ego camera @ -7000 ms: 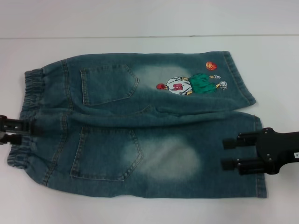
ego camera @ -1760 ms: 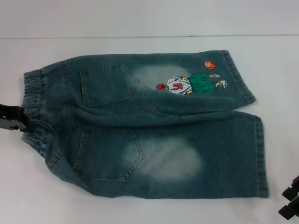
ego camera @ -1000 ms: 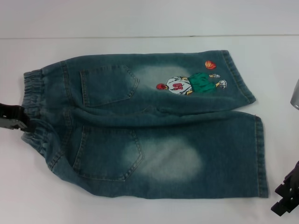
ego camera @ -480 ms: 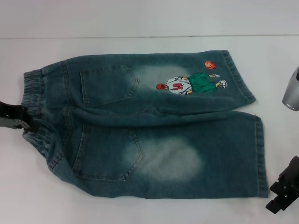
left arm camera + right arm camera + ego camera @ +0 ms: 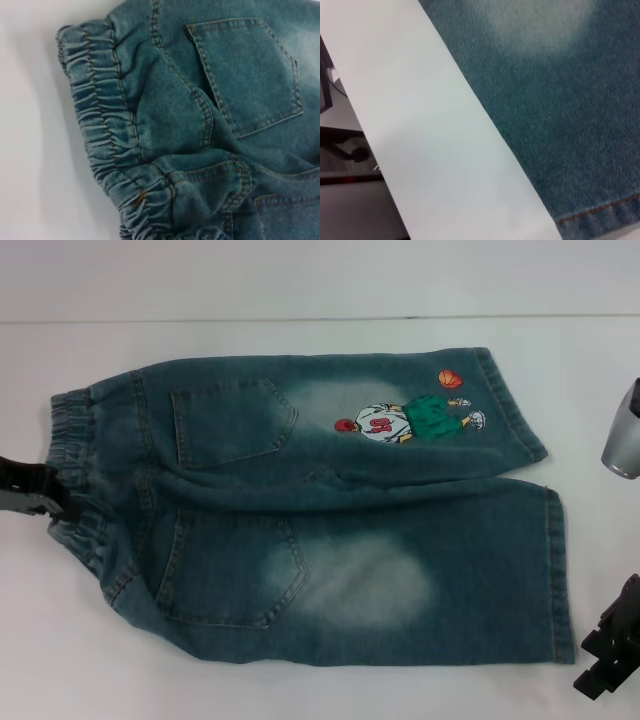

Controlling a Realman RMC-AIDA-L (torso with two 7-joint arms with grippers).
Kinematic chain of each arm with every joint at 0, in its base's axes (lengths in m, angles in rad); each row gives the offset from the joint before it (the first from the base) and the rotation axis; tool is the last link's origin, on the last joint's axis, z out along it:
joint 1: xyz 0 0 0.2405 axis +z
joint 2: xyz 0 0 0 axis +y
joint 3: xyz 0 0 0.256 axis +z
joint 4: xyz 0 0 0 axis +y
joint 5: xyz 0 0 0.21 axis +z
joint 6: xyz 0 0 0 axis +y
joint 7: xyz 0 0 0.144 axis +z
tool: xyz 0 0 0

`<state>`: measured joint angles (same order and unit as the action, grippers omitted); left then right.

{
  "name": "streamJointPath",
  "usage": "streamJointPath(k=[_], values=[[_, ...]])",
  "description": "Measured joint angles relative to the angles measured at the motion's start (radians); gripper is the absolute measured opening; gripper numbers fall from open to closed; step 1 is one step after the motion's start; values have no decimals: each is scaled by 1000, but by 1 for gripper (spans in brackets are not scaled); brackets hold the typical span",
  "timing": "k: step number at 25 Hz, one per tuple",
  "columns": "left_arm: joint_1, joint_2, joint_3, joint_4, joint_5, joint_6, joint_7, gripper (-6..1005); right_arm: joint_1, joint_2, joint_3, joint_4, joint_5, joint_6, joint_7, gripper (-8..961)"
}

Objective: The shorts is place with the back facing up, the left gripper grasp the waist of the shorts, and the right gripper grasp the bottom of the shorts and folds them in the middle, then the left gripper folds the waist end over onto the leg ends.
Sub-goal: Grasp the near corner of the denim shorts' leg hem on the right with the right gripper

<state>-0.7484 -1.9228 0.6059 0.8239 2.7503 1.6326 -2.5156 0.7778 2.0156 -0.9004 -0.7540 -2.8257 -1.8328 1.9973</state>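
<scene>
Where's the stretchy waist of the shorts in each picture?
Head view: the waist is at the left end of the shorts, with the left tool at it.
Left wrist view: the waist runs down the middle-left as a ruffled band.
Right wrist view: not in it; only plain denim and a hem.
Shared landmark: the back pocket, in the head and left wrist views.

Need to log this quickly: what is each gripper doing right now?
Left gripper: shut on the gathered elastic waist of the faded blue-green denim shorts.
Right gripper: off the shorts, holding nothing; part open.
</scene>
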Motion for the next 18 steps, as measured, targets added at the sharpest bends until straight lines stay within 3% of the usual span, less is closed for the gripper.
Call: streamJointPath(k=[18], values=[[0,0,0,-2,0,-5,0,28,15,6,-40,25,0,20,11,633]])
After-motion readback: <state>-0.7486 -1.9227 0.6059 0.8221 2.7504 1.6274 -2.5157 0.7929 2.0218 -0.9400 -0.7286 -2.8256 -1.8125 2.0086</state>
